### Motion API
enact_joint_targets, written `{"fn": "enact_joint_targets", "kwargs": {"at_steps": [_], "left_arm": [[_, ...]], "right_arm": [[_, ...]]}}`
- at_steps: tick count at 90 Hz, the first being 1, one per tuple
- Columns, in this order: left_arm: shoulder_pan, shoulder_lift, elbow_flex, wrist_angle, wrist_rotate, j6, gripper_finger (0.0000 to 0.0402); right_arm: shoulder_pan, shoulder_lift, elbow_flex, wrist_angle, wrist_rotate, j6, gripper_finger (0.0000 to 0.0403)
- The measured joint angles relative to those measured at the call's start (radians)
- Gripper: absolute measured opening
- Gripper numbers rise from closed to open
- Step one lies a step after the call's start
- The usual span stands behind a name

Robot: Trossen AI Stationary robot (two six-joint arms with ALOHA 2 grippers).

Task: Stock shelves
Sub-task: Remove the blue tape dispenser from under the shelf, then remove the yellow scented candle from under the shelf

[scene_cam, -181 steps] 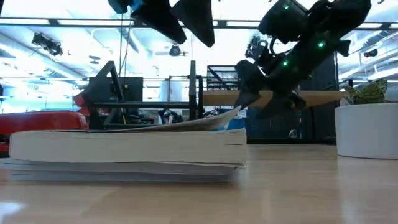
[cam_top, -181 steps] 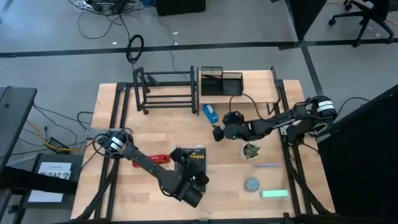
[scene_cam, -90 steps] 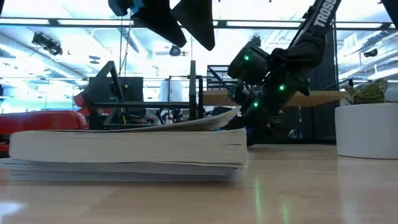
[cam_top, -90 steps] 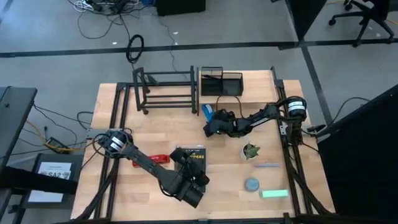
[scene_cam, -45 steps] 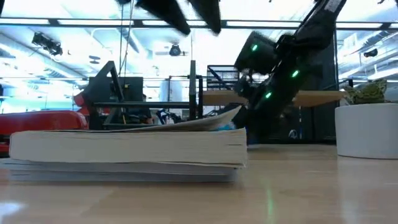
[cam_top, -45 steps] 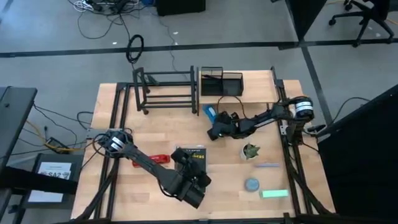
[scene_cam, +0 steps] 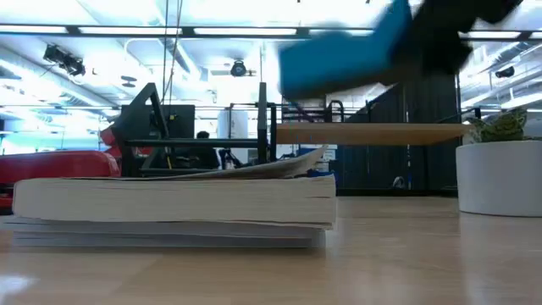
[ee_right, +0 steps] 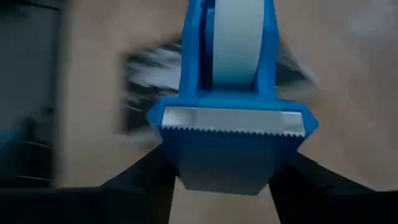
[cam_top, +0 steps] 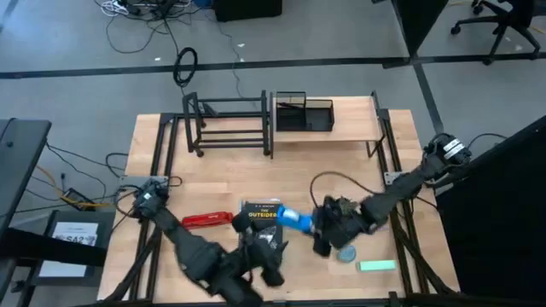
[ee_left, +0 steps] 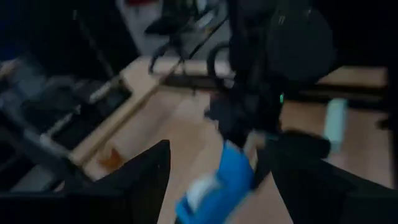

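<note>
A blue tape dispenser (cam_top: 288,217) with a white roll (ee_right: 233,37) hangs over the right part of a dark-covered book (cam_top: 258,211), clear of it, as the low view shows the dispenser (scene_cam: 356,55) above the book (scene_cam: 169,202). My right gripper (cam_top: 302,222) is shut on it. My left gripper (cam_top: 270,273) stands open near the table's front edge, just in front of the book, its fingers (ee_left: 146,183) wide apart with nothing between them. The shelves, a black tube rack (cam_top: 226,124) and a wooden plank (cam_top: 354,128), stand at the far edge. My right gripper pinches the dispenser between its two fingers (ee_right: 140,183), one on each side wall of the cutter end (ee_right: 177,168), with the serrated blade facing the wrist. It comes in from the table's right, slanting down. The dispenser is lifted clear above the book.
A black mesh organizer (cam_top: 304,113) sits on the plank. A red tool (cam_top: 205,221) lies left of the book. A plant in a white pot (scene_cam: 500,174), a blue disc (cam_top: 345,253) and a green strip (cam_top: 377,266) are at the near right.
My right gripper has taken the blue dispenser from its place in front of the shelves, lifted it and carried it toward the table's near edge, over the book. My left arm has drawn back toward the near edge.
</note>
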Motion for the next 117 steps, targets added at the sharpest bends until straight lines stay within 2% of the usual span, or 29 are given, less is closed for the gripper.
{"fn": "enact_joint_targets", "kwargs": {"at_steps": [11,22,43,69,84,100,117], "left_arm": [[-0.056,-0.018,0.028,0.080,-0.022,0.094,0.0247],[-0.096,-0.022,0.025,0.149,-0.055,0.181,0.0247],[-0.123,-0.024,0.025,0.154,-0.104,0.178,0.0247],[-0.119,-0.024,0.025,0.153,-0.122,0.177,0.0247],[-0.118,-0.024,0.024,0.154,-0.125,0.176,0.0247],[-0.118,-0.024,0.024,0.154,-0.125,0.173,0.0247],[-0.118,-0.024,0.024,0.154,-0.125,0.168,0.0247]], "right_arm": [[-0.009,0.154,0.183,0.022,-0.043,-0.133,0.0174],[-0.053,0.330,0.373,0.041,-0.144,-0.286,0.0174],[-0.170,0.636,0.723,0.071,-0.294,-0.484,0.0174],[-0.304,0.965,1.094,0.060,-0.478,-0.593,0.0174],[-0.331,1.068,1.178,0.043,-0.486,-0.603,0.0180],[-0.328,1.071,1.178,0.051,-0.387,-0.600,0.0253],[-0.308,1.031,1.176,0.032,-0.381,-0.604,0.0306]]}}
